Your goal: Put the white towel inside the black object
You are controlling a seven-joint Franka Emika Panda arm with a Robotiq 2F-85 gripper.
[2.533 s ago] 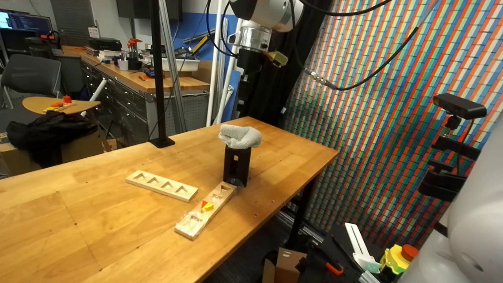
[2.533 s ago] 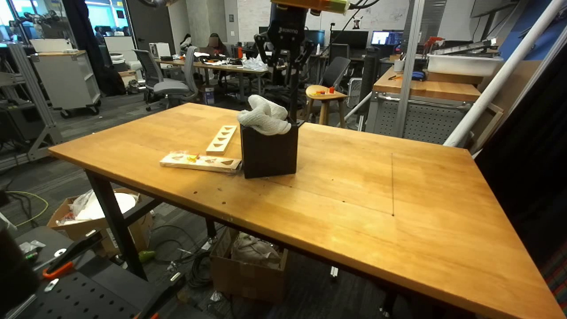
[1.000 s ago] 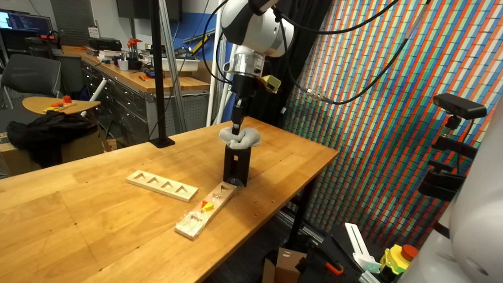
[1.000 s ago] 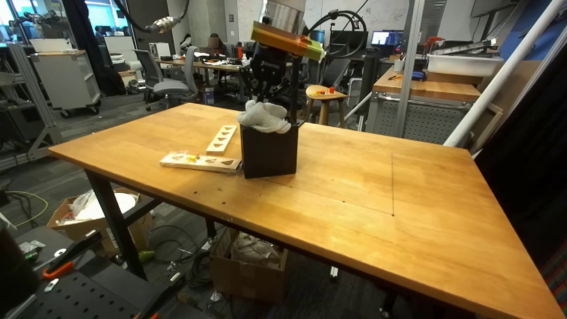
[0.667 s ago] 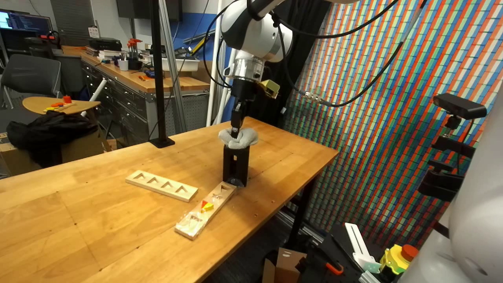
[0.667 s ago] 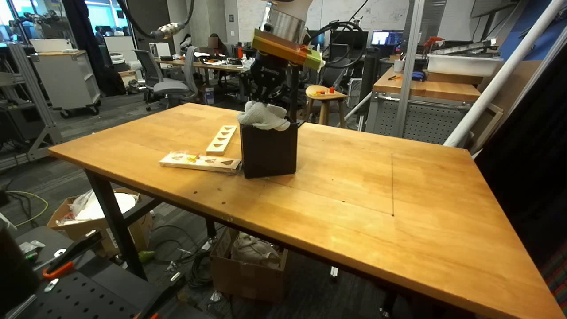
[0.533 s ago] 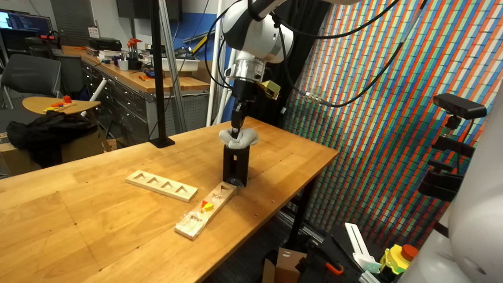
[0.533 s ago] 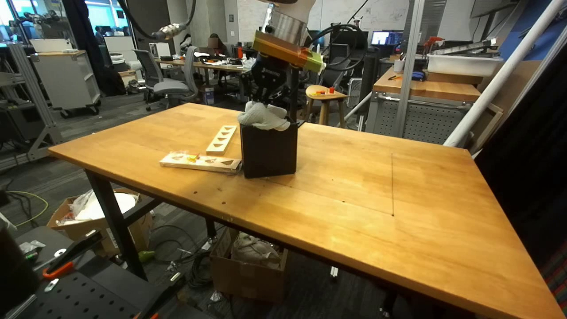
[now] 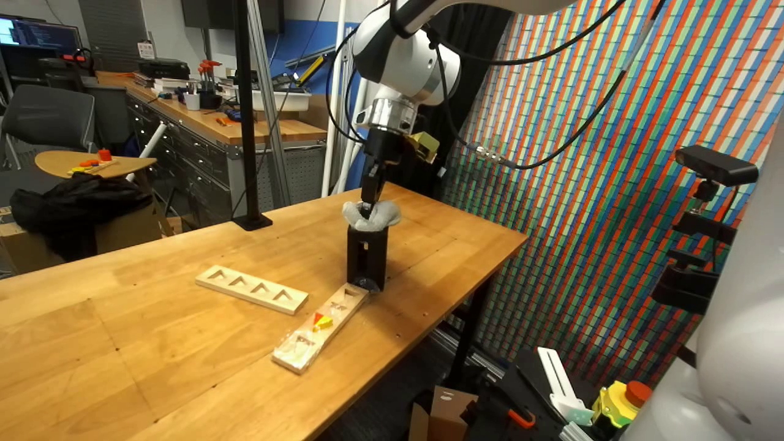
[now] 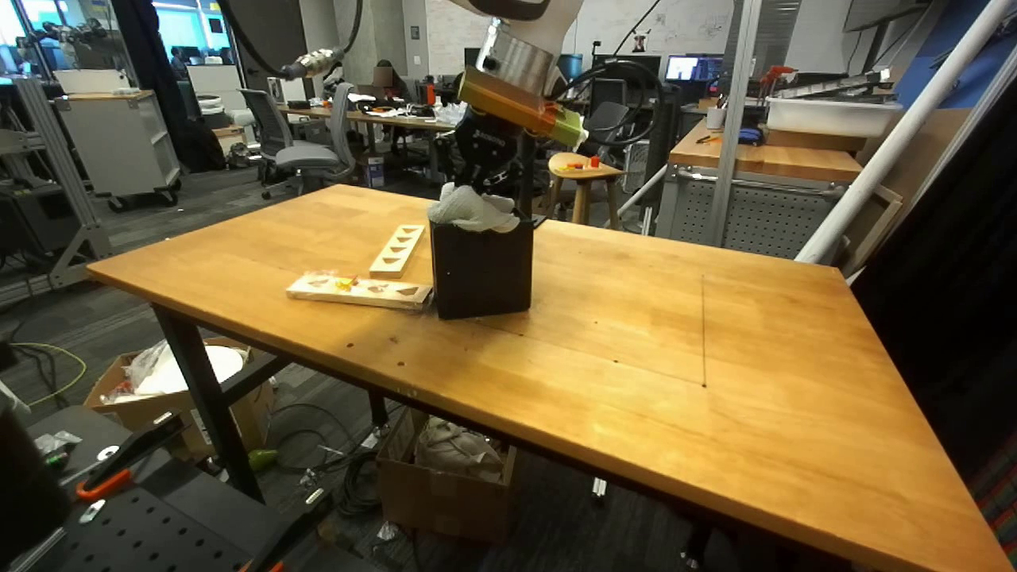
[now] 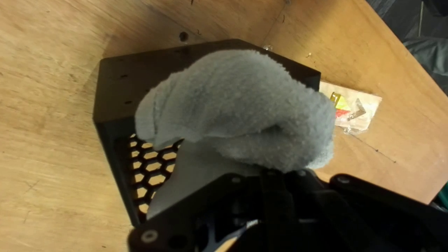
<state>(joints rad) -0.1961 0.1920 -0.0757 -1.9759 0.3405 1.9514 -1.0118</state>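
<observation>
We're seeing a plastic-wrapped wooden strip [image 9: 315, 339] just beside the black mesh box [image 10: 482, 274] on the desk [image 9: 184, 361], bare wooden strip [image 9: 252, 291] farther off. The white towel [image 10: 470, 211] is sitting partly inside the box, bulging above its rim; end effector [image 9: 365, 211] is resting pressed together in the folds. Office chair [image 10: 308, 155] is standing beyond.

This place is looking like a robotics lab, sharing its room with a workshop and an office. Above the pincer [image 9: 365, 210], a jointed robot arm [image 9: 410, 61] is hanging. In an exterior view, right of the pincer, a camera [image 9: 716, 165] is sitting on a bracket [image 9: 707, 228], and lower down a red button [image 9: 638, 393] is showing. Well behind the pincer, a workbench [image 9: 202, 122] with metal drawers [image 9: 199, 177] is carrying tools [image 9: 208, 68]. Far behind the pincer, in an exterior view, a long desk [image 10: 409, 124], a grey chair [image 10: 306, 155], a computer screen [image 10: 686, 68] and a written-on whiteboard [image 10: 691, 32] are making the office part.
</observation>
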